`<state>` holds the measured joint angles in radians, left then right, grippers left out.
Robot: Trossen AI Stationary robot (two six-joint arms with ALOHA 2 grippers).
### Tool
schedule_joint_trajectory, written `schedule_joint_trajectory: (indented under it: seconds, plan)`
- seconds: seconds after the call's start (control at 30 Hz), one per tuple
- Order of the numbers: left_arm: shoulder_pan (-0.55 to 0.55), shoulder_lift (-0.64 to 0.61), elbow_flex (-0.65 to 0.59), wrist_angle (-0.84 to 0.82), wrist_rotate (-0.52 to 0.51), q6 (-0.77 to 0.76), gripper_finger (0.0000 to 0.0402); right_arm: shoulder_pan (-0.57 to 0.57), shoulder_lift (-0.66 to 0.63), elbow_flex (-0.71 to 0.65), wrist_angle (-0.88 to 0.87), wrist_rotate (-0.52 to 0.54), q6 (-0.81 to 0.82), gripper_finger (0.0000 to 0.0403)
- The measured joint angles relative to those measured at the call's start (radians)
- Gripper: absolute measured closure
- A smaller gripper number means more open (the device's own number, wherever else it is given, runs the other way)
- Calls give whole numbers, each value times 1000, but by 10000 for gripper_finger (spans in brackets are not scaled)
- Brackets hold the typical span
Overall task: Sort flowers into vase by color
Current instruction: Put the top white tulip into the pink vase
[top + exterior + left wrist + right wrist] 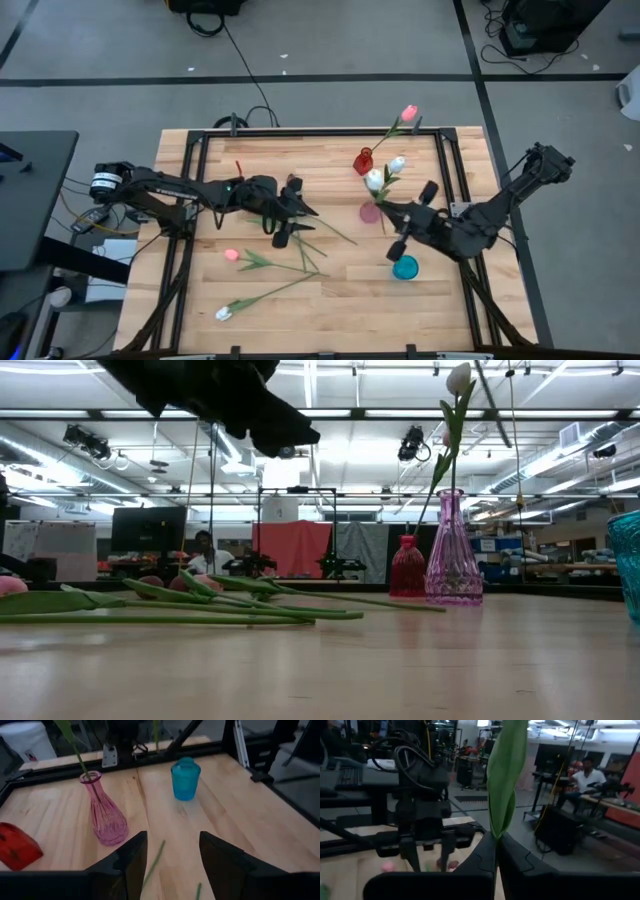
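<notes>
Loose tulips [275, 262] clutter the table's [450, 310] near-left area. Red vase [363, 161], pink vase [370, 212] and blue vase [405, 267] obstruct the centre-right. Bare wood lies between the pink and blue vases.

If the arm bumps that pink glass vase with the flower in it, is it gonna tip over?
Probably fairly easily. The pink vase has a tall narrow neck over a modest base, and the white tulip stands high above it. It looks like thin glass, so likely fragile. The right gripper, shut on a stem, works nearby.

A person [586, 779] sits at a desk [615, 804] beyond the table [330, 310].
</notes>
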<state>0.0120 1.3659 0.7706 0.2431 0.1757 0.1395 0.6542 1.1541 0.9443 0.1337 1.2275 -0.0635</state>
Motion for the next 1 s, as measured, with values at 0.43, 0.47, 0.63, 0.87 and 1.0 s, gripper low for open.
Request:
schedule_joint_trajectory:
  seconds: [0.43, 0.47, 0.63, 0.87, 1.0]
  plan:
    - [-1, 0, -135, 246, -23, -68, 215, -88, -49, -358, 920, -335, -584, 386]
    - [-1, 0, -135, 246, -24, -68, 215, -96, -45, -372, 947, -335, -601, 386]
    - [-1, 0, -135, 245, -26, -68, 215, -107, -44, -387, 957, -313, -670, 386]
    - [-1, 0, -135, 245, -26, -69, 216, -114, -44, -387, 950, -305, -723, 386]
    - [-1, 0, -135, 246, -26, -69, 216, -132, -44, -387, 912, -304, -720, 386]
